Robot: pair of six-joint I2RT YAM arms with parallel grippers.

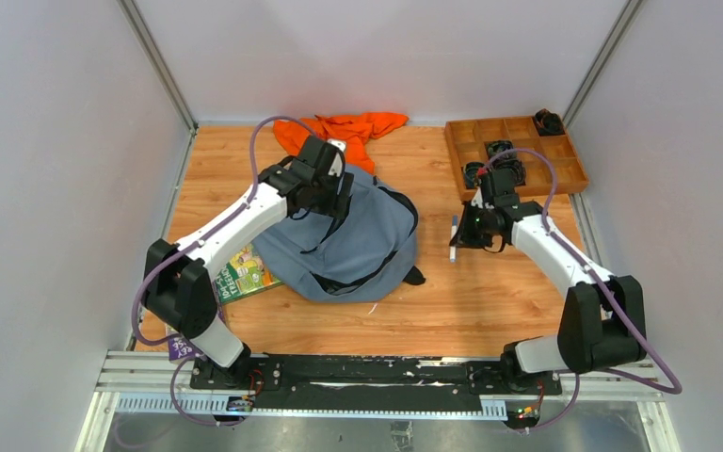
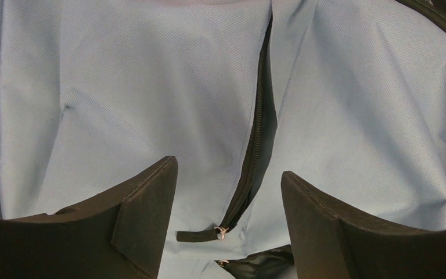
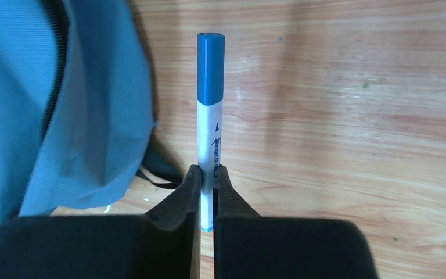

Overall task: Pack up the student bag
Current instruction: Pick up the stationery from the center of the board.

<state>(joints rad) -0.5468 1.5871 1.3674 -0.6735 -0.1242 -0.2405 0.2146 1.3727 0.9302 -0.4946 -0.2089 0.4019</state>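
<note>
Black foam pads of the right gripper (image 3: 207,171) are pinched shut on a marker (image 3: 211,104). They grip it close to its tail end, so most of the white barrel and the blue cap stick out past the tips. The left gripper (image 2: 227,168) is spread wide with nothing between its fingers. It hovers over the bag (image 2: 122,99) with a zipper (image 2: 255,139) running away from it between the two pads.

The bag (image 1: 358,235) sits left of the table's middle, slumped over the corner of a book (image 1: 243,273), and the marker (image 1: 453,237) is just off its right side.

The main risk, as I judge it, is the slack mouth. Nothing holds the fabric open, so the marker may nose into cloth and drop onto the wood. Gripped so near its end, it could also swivel or slip in the pads.

The bag is too collapsed to read cleanly. Its long axis seems to run from the far side, under the left gripper, toward the near edge. Its dark zipper line curves along the near-right side, facing the right arm.
</note>
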